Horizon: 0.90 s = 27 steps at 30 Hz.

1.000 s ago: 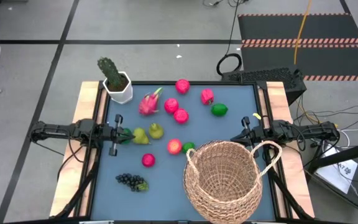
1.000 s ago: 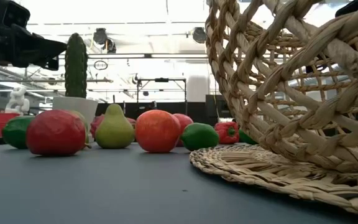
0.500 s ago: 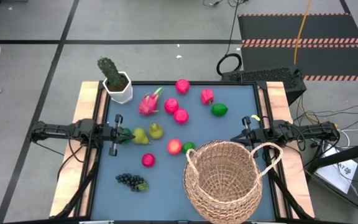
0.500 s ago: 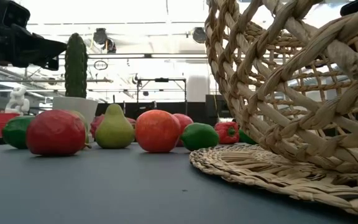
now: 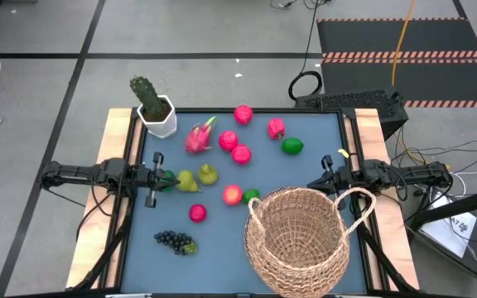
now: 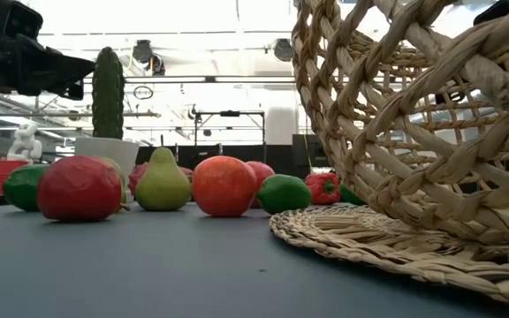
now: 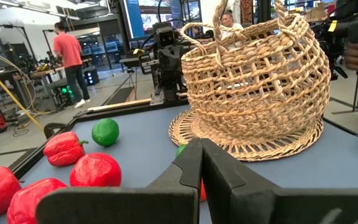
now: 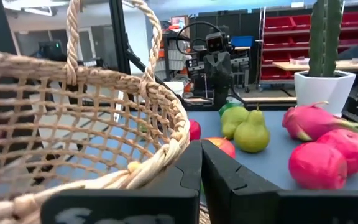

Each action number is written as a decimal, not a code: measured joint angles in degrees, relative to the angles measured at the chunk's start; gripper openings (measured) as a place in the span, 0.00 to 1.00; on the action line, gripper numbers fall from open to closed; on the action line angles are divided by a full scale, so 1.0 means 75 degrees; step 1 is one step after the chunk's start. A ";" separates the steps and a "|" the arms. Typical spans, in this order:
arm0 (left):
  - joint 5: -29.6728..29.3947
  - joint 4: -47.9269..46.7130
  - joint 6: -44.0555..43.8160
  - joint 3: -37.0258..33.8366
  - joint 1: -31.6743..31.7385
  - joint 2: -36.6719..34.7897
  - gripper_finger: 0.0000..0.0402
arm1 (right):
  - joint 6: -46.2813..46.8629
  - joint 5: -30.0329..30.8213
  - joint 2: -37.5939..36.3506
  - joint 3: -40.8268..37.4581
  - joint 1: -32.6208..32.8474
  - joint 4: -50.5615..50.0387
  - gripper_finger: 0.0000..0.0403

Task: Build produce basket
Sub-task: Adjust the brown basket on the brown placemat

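High view is showing the blue-grey table [image 5: 222,248] with the wicker basket [image 5: 295,240] sitting at its near right part, its arched handle [image 5: 356,199] rising on the side toward the right arm. The right gripper [image 5: 315,184] is hovering at the table's right edge just beside the basket's rim, its fingers pressed together on nothing; the left gripper [image 5: 166,176] is waiting at the left edge with its fingers likewise pressed together, its tip close to a green lime [image 5: 166,183] and a yellow-green pear [image 5: 187,181]. A second pear [image 5: 208,174] is lying next to the first. Farther back, a pink dragon fruit [image 5: 199,137], three red-pink apples [image 5: 243,114] and a red pepper-like fruit [image 5: 276,127] are lying scattered, with another lime [image 5: 291,146] to their right. A red-orange apple [image 5: 233,194] and a lime [image 5: 251,196] are lying just beside the basket's far rim, a smaller red fruit [image 5: 197,213] lies nearer the front, and a dark grape bunch [image 5: 175,241] is lying near the front left. No produce is showing inside the basket. A cactus in a white pot [image 5: 153,108] is standing at the far left corner. In the left wrist view a person in a red top [image 7: 68,55] is standing in the room beyond. Some writing is showing on a white sheet to the right of the table and on the right gripper's finger.
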 joint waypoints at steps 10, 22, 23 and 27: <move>0.0003 0.0000 0.0000 -0.0003 0.0000 0.0000 0.02 | -0.0376 0.0592 0.0030 0.0135 0.0001 0.0312 0.00; 0.0000 0.0000 0.0000 0.0000 -0.0001 -0.0002 0.02 | -0.0361 0.1584 0.0726 0.0584 0.0001 0.0767 0.00; 0.0000 0.0000 0.0000 -0.0002 -0.0002 0.0000 0.02 | -0.0442 0.1581 0.0758 0.0584 0.0001 0.0875 0.00; 0.0000 0.0000 0.0000 0.0000 -0.0002 -0.0001 0.02 | -0.0548 0.1578 0.0804 0.0587 0.0001 0.1132 0.00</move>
